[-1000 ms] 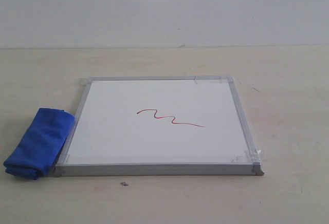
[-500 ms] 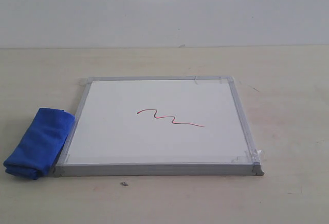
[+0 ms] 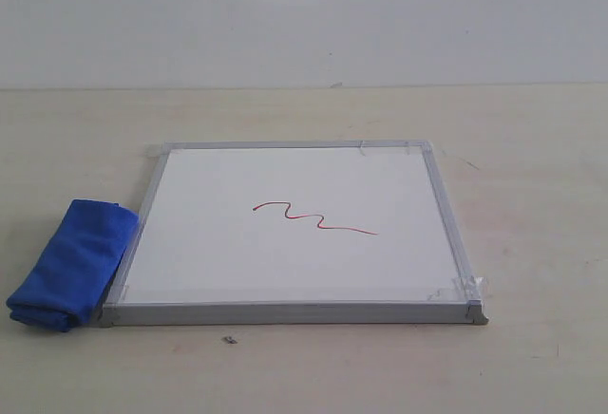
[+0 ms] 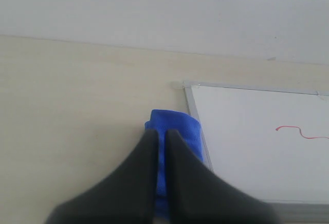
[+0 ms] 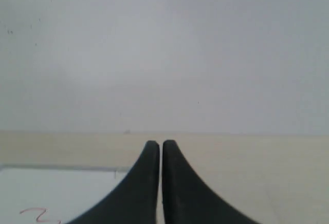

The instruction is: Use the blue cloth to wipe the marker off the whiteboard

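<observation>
The whiteboard (image 3: pixel 294 229) lies flat on the table, silver-framed, with the thin red marker squiggle (image 3: pixel 313 217) near its middle. The blue cloth (image 3: pixel 71 262) rests as a folded bundle against the board's left edge. Neither gripper shows in the exterior view. In the left wrist view my left gripper (image 4: pixel 160 132) is shut with nothing in it, held up short of the blue cloth (image 4: pixel 177 124), next to the whiteboard (image 4: pixel 257 142) with its marker (image 4: pixel 300 131). My right gripper (image 5: pixel 161 144) is shut and empty, held high and well short of the board's far corner (image 5: pixel 51 190); the marker (image 5: pixel 38 213) just shows there.
A light wooden table (image 3: pixel 532 148) runs to a pale wall (image 3: pixel 304 15). Bits of clear tape (image 3: pixel 461 288) sit at the board's corners. A small dark speck (image 3: pixel 229 340) lies in front of the board.
</observation>
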You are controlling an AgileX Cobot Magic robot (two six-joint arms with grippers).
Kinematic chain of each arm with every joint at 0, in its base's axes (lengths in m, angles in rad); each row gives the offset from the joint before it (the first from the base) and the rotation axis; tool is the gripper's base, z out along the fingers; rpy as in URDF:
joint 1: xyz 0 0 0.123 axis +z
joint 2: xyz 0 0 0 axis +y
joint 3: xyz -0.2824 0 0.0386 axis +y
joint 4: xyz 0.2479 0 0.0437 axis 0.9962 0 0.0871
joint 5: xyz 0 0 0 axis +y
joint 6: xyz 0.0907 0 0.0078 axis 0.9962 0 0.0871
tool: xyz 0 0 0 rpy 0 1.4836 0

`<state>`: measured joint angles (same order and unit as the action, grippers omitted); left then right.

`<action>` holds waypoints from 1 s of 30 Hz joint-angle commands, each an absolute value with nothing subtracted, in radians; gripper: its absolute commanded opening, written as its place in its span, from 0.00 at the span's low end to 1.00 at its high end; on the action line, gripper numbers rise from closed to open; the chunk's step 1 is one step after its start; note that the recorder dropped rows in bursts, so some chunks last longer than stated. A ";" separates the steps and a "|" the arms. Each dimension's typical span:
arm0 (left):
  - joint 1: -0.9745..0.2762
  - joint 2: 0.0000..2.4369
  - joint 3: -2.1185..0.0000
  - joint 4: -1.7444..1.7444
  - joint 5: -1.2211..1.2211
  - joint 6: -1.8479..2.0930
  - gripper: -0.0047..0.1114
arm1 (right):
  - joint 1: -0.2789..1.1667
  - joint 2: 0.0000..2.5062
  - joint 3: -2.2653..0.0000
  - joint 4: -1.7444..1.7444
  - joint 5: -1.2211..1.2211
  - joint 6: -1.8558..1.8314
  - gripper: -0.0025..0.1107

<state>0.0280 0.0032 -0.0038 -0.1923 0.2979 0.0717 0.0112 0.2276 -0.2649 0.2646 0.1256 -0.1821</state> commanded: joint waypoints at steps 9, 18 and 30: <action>0.030 0.000 0.000 -0.197 0.295 0.074 0.08 | 0.011 0.687 -0.546 0.324 0.226 -0.189 0.02; 0.030 0.000 0.000 -0.197 0.295 0.074 0.08 | 0.011 0.721 -0.546 0.386 0.147 -0.182 0.02; 0.030 0.000 0.000 -0.197 0.295 0.074 0.08 | 0.012 1.126 -0.760 0.505 0.449 -0.424 0.02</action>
<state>0.0280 0.0032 -0.0038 -0.1923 0.2979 0.0717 0.0112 1.0367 -0.6829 0.4285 0.3769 -0.3162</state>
